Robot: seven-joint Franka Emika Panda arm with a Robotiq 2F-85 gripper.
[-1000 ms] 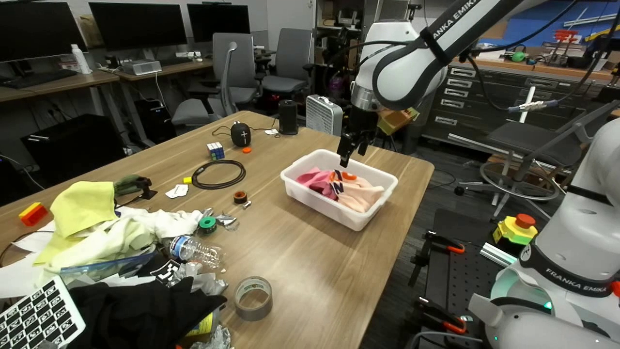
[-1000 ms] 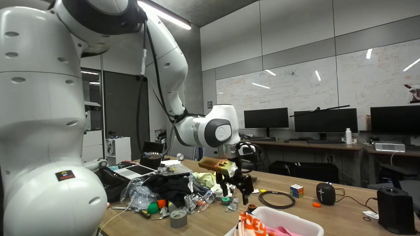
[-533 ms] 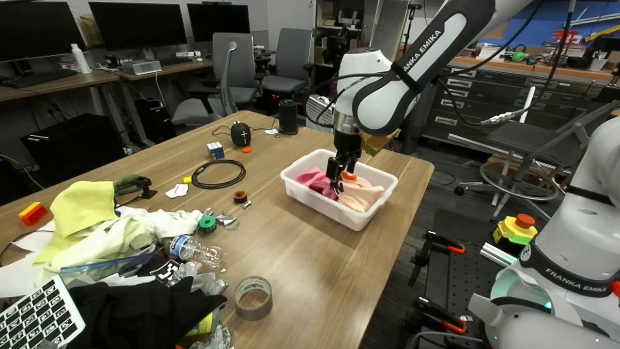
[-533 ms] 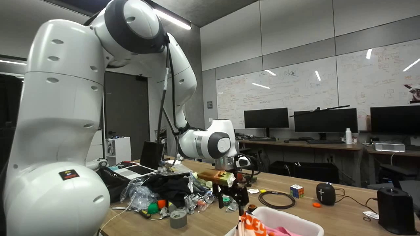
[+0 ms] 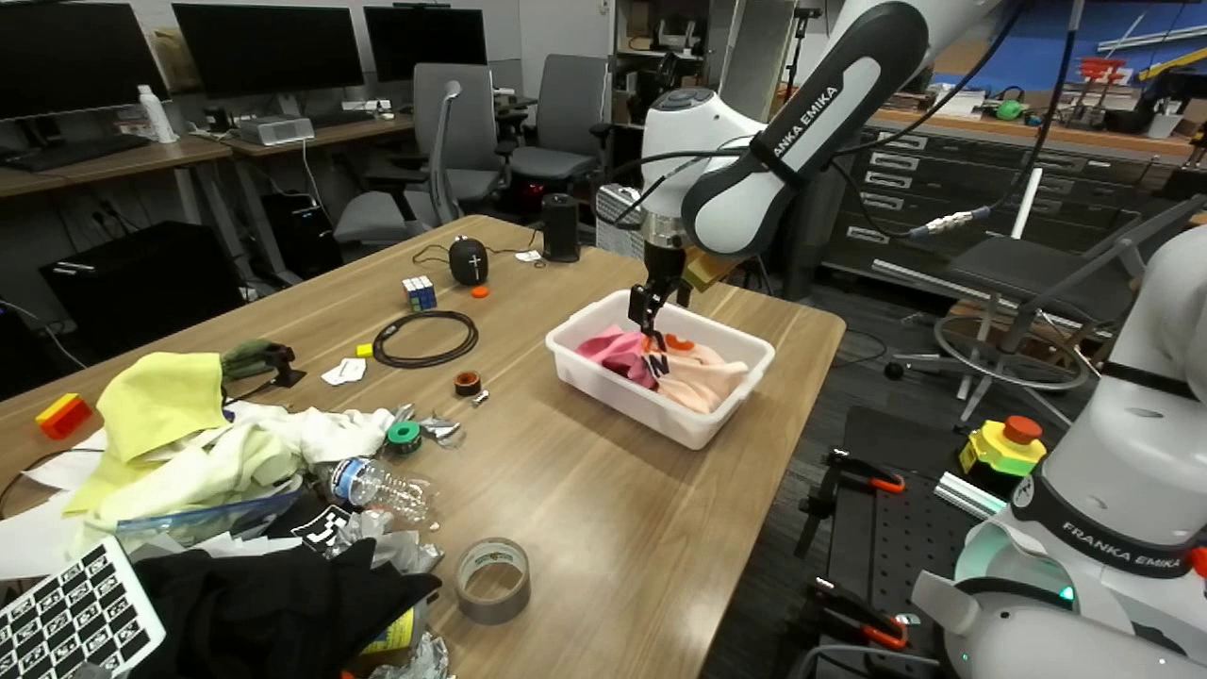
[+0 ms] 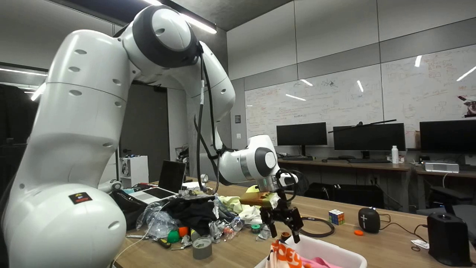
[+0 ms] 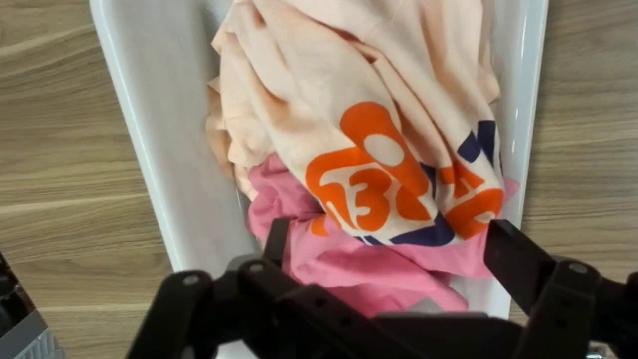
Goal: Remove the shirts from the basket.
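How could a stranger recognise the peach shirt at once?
On the wooden table stands a white basket. Inside, the peach shirt lies partly over the pink shirt; its pale colour and large orange-and-navy print set it apart.

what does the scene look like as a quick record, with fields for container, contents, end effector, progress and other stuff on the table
container: white basket on the table
contents: peach shirt with orange and navy print, lying partly over a pink shirt
end effector: open, over the white basket, gripping nothing
progress: peach shirt and pink shirt not yet taken out
also on the table: puzzle cube, water bottle, tape roll
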